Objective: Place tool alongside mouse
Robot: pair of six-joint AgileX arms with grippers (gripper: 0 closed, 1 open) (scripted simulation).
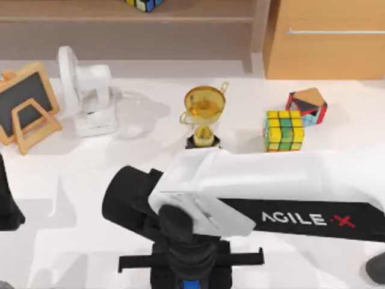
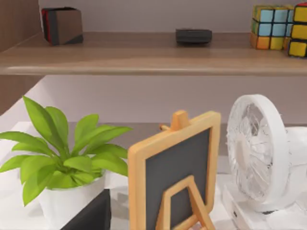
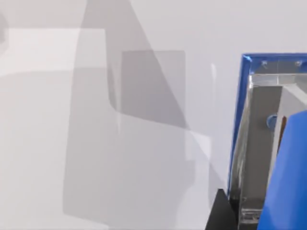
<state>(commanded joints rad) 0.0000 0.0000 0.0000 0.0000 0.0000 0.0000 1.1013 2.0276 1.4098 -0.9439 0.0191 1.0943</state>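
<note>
My right arm reaches from the right across the table's front. Its gripper (image 1: 191, 278) points down at the front centre, and a bit of the blue tool (image 1: 191, 285) shows between its fingers. In the right wrist view the tool (image 3: 261, 143) is close by, blue with a silvery face, held above the white table (image 3: 96, 143) beside a black fingertip (image 3: 220, 213). The mouse (image 1: 376, 269) is a dark grey rounded shape at the front right edge, partly cut off. My left arm (image 1: 6, 205) stays parked at the left edge.
Behind the right arm stand a gold trophy (image 1: 204, 114), two puzzle cubes (image 1: 283, 130) (image 1: 308, 106), a white fan (image 1: 87, 90) and a small chalkboard easel (image 1: 27, 105). A plant (image 2: 62, 158) is near the left arm. A wooden shelf (image 2: 144, 52) runs along the back.
</note>
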